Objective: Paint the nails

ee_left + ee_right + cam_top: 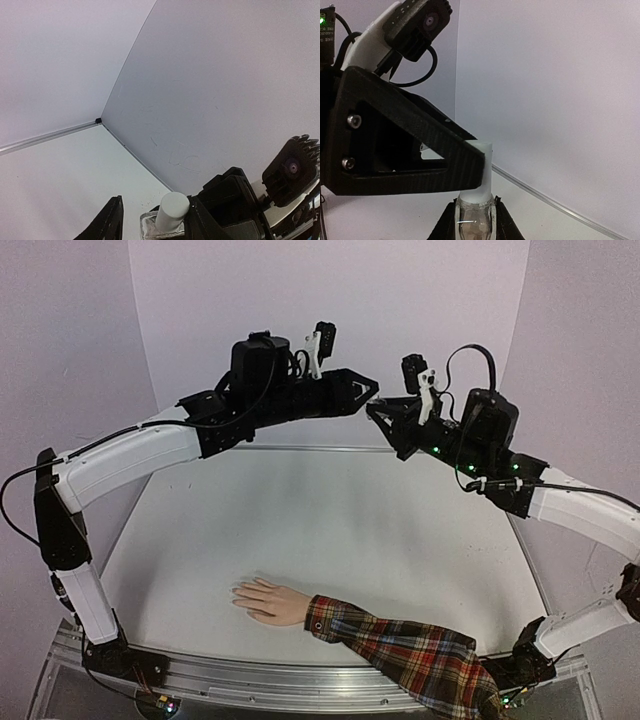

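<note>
Two grippers meet in mid-air above far side of table (330,520). Your right gripper (475,229) is clamped on small glass bottle (472,215). Your left gripper (155,218) straddles white cap (171,210), jaws apart, gap showing on one side. Nails (238,592) sit on pale hand (268,601), flat near front edge, fingers spread, plaid sleeve (400,650) trailing right. You're well apart from them.

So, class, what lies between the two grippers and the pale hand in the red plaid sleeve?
Only bare white tabletop separates left gripper, right gripper and pale hand, as the top view shows.
</note>
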`<state>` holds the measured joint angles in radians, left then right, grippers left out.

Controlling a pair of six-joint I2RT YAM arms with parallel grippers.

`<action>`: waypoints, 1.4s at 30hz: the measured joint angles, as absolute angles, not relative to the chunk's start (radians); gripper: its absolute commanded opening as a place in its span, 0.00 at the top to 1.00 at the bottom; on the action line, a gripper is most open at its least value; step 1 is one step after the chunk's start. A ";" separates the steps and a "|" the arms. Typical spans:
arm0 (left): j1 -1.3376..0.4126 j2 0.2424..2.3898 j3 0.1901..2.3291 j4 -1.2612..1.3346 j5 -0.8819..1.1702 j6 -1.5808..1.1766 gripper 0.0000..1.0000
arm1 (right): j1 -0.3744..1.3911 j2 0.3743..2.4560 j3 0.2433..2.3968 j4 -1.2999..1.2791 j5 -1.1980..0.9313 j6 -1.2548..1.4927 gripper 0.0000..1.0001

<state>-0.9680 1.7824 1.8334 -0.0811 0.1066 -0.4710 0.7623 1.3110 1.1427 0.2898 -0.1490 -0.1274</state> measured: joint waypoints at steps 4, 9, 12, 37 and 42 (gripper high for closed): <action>-0.969 1.789 1.844 -0.081 0.094 -0.472 0.68 | 0.778 1.324 1.155 0.286 -0.133 -0.141 1.00; -0.971 1.789 1.846 -0.083 0.097 -0.470 0.88 | 0.797 1.335 1.160 0.274 -0.117 -0.159 1.00; -0.971 1.789 1.847 -0.088 0.105 -0.465 0.95 | 0.801 1.339 1.166 0.263 -0.107 -0.165 1.00; -0.921 1.719 1.779 0.044 1.177 -0.052 0.66 | 0.730 1.275 1.203 0.195 -1.090 0.020 1.00; -0.912 1.687 1.722 0.000 1.011 -0.119 0.39 | 0.730 1.260 1.166 0.220 -0.960 -0.049 1.00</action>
